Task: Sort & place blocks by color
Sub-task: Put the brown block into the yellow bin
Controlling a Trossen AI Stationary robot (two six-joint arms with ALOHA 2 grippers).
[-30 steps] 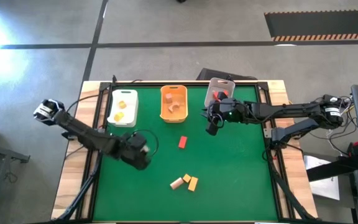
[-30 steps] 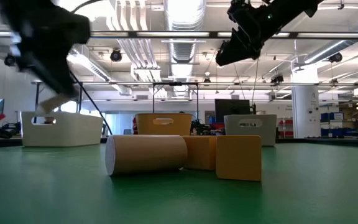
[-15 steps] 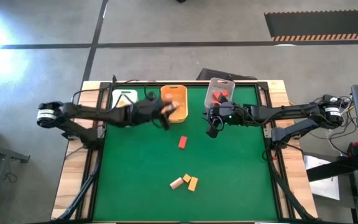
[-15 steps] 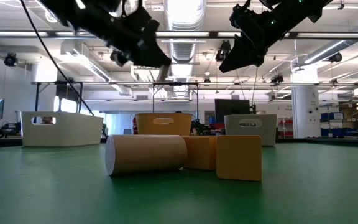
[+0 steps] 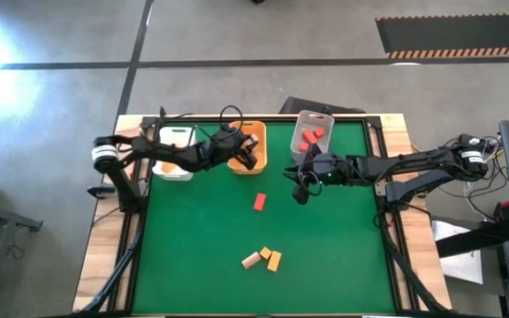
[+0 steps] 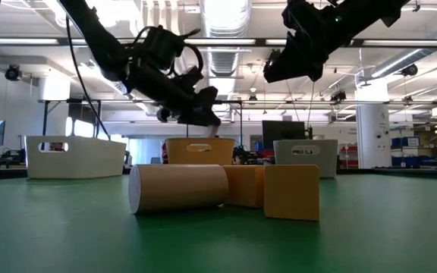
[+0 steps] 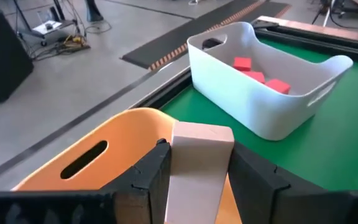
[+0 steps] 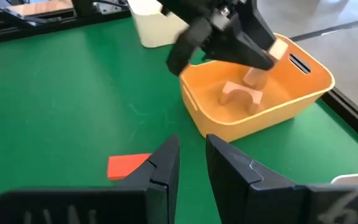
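Blocks: we hold tan block (image 7: 199,165) in left end effector (image 5: 247,159) over orange bin (image 5: 253,134); right end effector (image 5: 300,188) narrow, empty. Red block (image 5: 260,201) at table centre, three at 6 o'clock remain.

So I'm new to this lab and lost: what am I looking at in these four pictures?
Two robot arms sort wooden blocks into bins by colour. One camera looks straight down, one sits level with the green table, and one rides on each wrist. The left tool grips a pale tan block above the orange bin, which already has a tan arch piece in it. The right tool hangs empty over the table, its fingers almost together. Red blocks lie in the grey bin, yellow ones in the white bin. A red block and three others wait.
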